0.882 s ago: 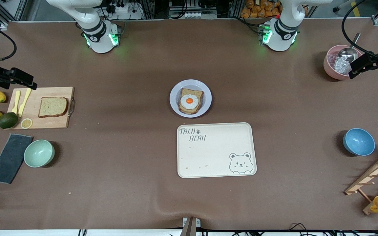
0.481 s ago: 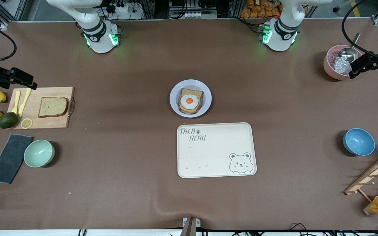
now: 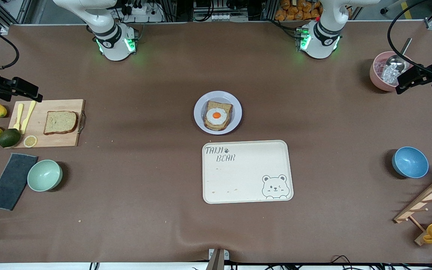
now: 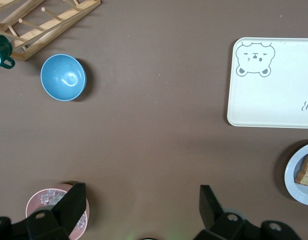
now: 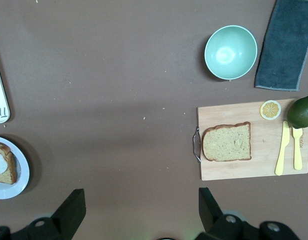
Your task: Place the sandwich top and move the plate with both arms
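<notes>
two arms parked high, nothing gripped; only the left arm has drifted.

since the two earlier front pictures the left gripper (image 4: 139, 210) has shifted a little over the pink bowl (image 3: 386, 77) at the table's left-arm edge; bread and dishes lie as before, so i judge no step begun. the sandwich top (image 3: 60, 122) lies on the cutting board (image 3: 62, 139) by the right-arm edge; the plate (image 3: 200, 119) with egg toast (image 3: 218, 115) sits mid-table, just above the tray (image 3: 246, 195). right gripper (image 5: 139, 210) hangs over bare cloth near the board. both claws spread wide, empty. front view shows both grippers.
</notes>
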